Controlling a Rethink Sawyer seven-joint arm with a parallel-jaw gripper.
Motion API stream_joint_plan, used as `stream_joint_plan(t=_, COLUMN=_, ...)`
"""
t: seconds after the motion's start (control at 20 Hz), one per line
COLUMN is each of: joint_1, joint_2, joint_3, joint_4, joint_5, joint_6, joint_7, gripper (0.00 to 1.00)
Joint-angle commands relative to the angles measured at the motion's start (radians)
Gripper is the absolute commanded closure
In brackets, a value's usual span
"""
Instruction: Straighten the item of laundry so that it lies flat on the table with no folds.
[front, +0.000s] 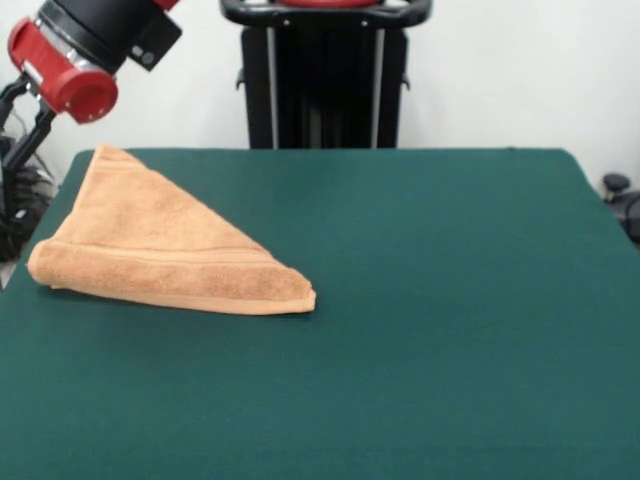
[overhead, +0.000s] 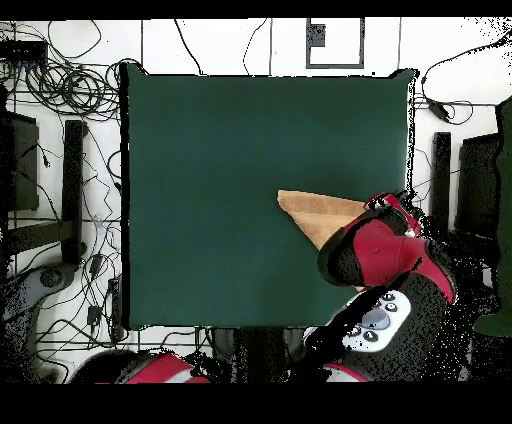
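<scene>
The orange-tan towel (front: 170, 250) lies folded into a triangle on the left part of the green table (front: 430, 300). Its thick folded edge faces the front and one corner points toward the far edge. A band stripe runs along the fold. In the overhead view only one pointed corner of the towel (overhead: 320, 212) shows near the right edge of the table (overhead: 220, 180); the rest is hidden under the arm. The red and black arm (front: 75, 50) hangs above the table's far left corner and also shows in the overhead view (overhead: 385, 255). The gripper shows in the overhead view.
The black pedestal (front: 325, 75) stands behind the table's far edge. Cables (overhead: 60, 90) lie on the floor beside the table. A dark object (front: 615, 185) sits past the right edge.
</scene>
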Motion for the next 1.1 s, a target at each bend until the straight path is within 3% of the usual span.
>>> stream_joint_plan(t=0.05, joint_1=0.027, joint_2=0.121, joint_3=0.057, joint_4=-0.058, joint_5=0.101, joint_6=-0.109, joint_7=0.103, gripper=0.0)
stream_joint_plan(t=0.65, joint_1=0.044, joint_2=0.211, joint_3=0.003, joint_4=-0.086, joint_5=0.271, joint_6=-0.191, joint_7=0.097, gripper=0.0)
stream_joint_plan(t=1.1, joint_1=0.019, joint_2=0.165, joint_3=0.112, joint_4=-0.05, joint_5=0.31, joint_6=-0.163, joint_7=0.101, gripper=0.0)
